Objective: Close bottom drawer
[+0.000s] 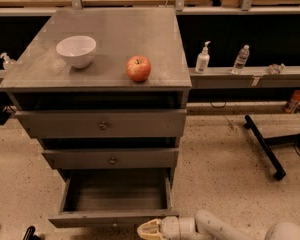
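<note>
Speckled floor [225,154] spread around a grey cabinet [182,134] in the middle of the frame. On its worktop [140,29] sat a white bowl [76,50] at upper left and a red apple [138,68] near the front edge, well apart. Two upper drawers, the top drawer [102,124] and the middle drawer [110,159], sat pushed in. Below them the bottom drawer [110,218] stood pulled out, showing its bare grey inside. At the bottom edge of the frame the gripper [149,229] hung just below the drawer's front panel, right of its centre, on a pale arm [215,226] reaching in from the lower right. Its jaws were clenched.
</note>
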You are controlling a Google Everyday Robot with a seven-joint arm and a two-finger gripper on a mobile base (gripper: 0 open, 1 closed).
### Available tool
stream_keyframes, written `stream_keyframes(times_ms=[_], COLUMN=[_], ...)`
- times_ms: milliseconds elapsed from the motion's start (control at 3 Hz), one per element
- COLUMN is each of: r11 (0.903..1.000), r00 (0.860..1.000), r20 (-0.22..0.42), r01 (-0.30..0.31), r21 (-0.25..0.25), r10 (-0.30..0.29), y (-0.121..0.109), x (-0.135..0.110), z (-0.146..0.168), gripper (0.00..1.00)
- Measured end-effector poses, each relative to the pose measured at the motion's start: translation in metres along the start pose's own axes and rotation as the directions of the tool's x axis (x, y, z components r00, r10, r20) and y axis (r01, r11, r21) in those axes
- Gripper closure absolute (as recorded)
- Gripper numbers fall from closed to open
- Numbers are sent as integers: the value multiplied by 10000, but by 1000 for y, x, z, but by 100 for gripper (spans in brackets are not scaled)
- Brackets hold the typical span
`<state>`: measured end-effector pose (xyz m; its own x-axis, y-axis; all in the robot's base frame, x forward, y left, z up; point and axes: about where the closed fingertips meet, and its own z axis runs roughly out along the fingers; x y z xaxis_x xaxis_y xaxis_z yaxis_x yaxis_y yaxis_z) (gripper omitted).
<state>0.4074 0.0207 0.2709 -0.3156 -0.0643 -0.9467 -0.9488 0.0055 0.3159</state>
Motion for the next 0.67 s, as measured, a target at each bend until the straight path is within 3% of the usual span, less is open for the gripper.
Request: stream_keyframes(times_ms=[333,667], r11=[9994,9994], r00=[9998,9998], r20=[203,204], r01=[59,59], r21=[332,331], r10=[-66,-66], y=[-20,-20], x=[56,56], z=[14,14], gripper=[100,100])
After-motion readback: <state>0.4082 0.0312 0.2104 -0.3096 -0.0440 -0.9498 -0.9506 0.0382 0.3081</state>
